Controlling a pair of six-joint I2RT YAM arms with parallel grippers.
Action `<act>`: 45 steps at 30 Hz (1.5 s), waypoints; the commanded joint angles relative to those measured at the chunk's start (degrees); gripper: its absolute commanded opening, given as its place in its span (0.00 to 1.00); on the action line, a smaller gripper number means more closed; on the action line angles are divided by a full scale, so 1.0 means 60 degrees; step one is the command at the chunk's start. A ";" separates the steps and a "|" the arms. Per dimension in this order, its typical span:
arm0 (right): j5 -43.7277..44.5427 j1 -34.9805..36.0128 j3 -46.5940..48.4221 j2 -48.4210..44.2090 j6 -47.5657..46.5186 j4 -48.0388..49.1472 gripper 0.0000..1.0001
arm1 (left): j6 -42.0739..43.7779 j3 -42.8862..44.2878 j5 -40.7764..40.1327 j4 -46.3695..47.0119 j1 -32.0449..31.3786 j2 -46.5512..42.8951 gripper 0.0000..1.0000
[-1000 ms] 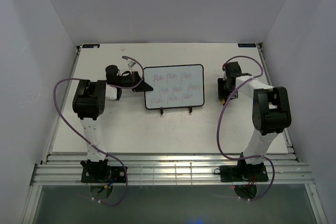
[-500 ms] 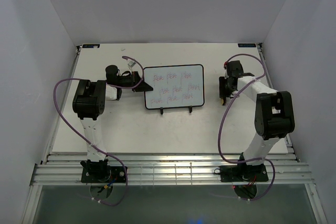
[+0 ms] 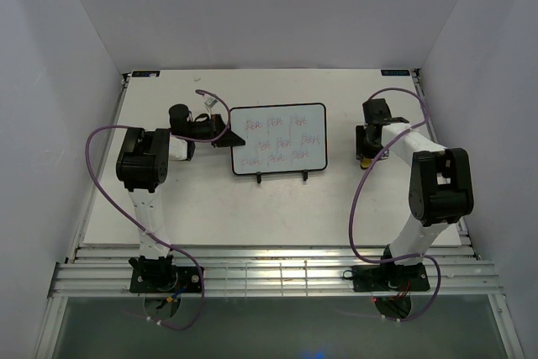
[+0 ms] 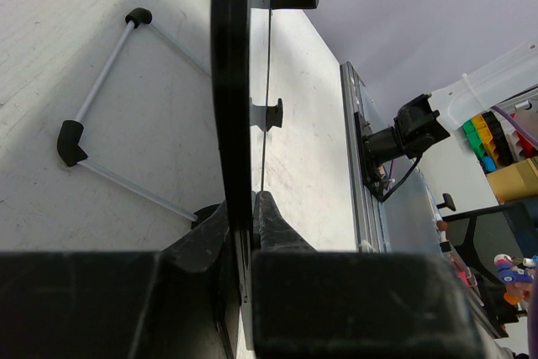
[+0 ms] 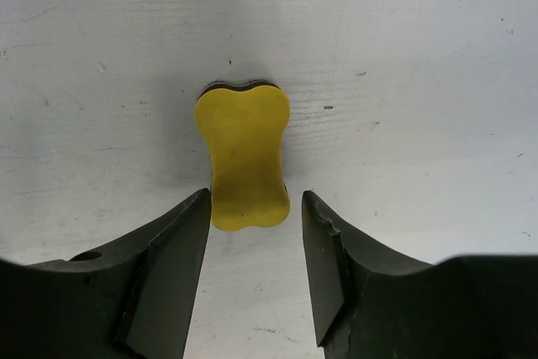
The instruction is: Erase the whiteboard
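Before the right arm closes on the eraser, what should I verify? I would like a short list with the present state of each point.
1. Right jaws open: ok, wide apart.
2. Eraser in the gap: ok, its near end lies between the right jaws.
3. Eraser flat on the table: ok.
4. Right jaws low enough to grip: cannot tell.
5. Left jaws shut on the whiteboard edge: ok.
6. Whiteboard clean: not ok, red writing covers it.

Unreadable red handwriting [image 3: 255, 123] on whiteboard [image 3: 286, 167]
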 commanded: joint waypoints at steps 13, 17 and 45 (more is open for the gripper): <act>-0.0422 -0.0046 0.0714 0.0452 -0.0001 -0.0118 0.55 | -0.0056 -0.0043 -0.0383 0.0340 0.0188 -0.0625 0.00; -0.0451 -0.0046 0.0875 0.0642 -0.0089 -0.0074 0.55 | -0.0129 -0.0043 -0.0383 0.0428 0.0203 -0.0581 0.00; -0.0787 -0.0134 0.0846 0.0232 -0.0001 0.0058 0.57 | -0.1462 -0.0218 -0.0207 0.2215 0.0232 -0.0273 0.00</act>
